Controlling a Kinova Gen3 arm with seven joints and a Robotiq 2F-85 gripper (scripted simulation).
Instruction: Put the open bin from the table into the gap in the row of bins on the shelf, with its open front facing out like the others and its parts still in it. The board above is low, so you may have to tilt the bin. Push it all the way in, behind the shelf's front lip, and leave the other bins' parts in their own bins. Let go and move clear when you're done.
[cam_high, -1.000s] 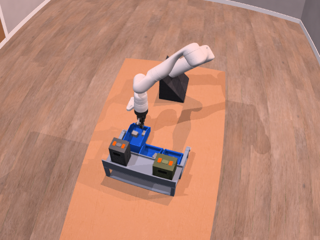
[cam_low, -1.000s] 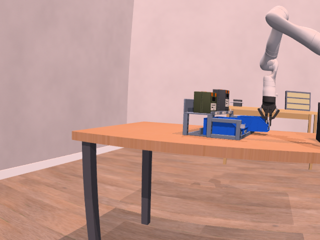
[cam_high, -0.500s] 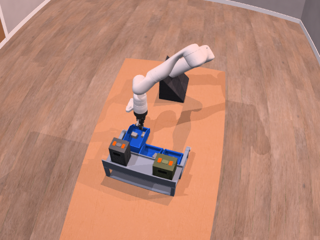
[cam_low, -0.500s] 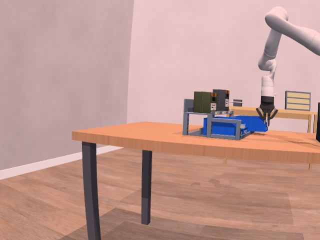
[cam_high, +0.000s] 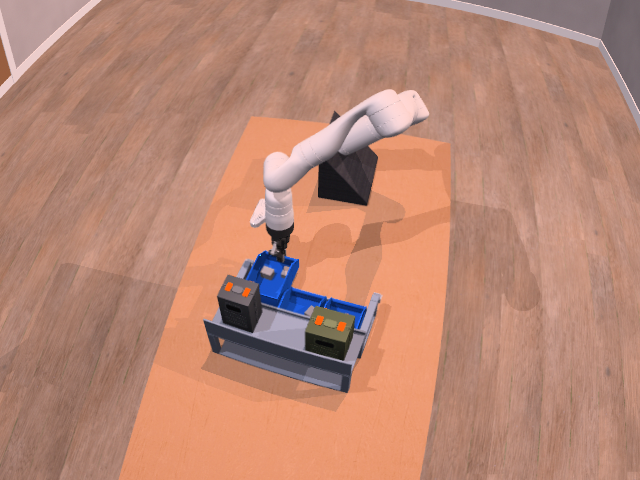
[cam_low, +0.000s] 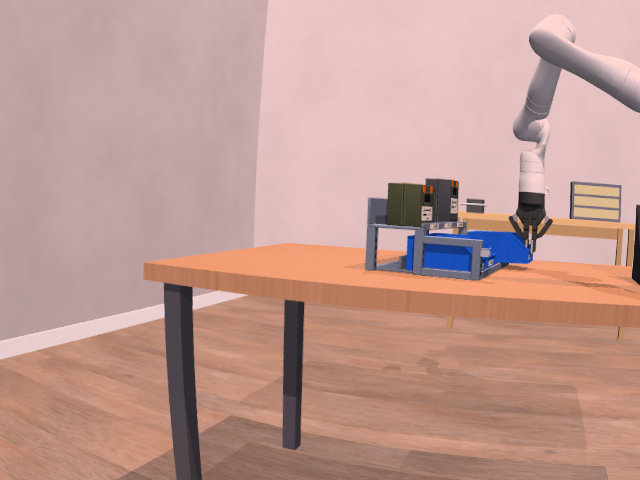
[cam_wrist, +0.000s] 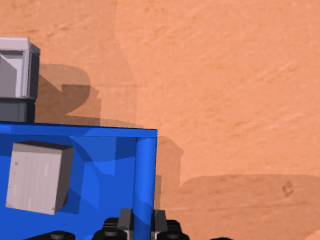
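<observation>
three blue bins (cam_high: 272, 281) (cam_high: 303, 301) (cam_high: 345, 308); two boxes (cam_high: 238, 302) (cam_high: 329, 329); one shelf (cam_high: 281, 343); one arm (cam_high: 330, 142).

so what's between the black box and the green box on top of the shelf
Only bare grey top board lies between the black box and the green box; the top view shows it best.
</observation>
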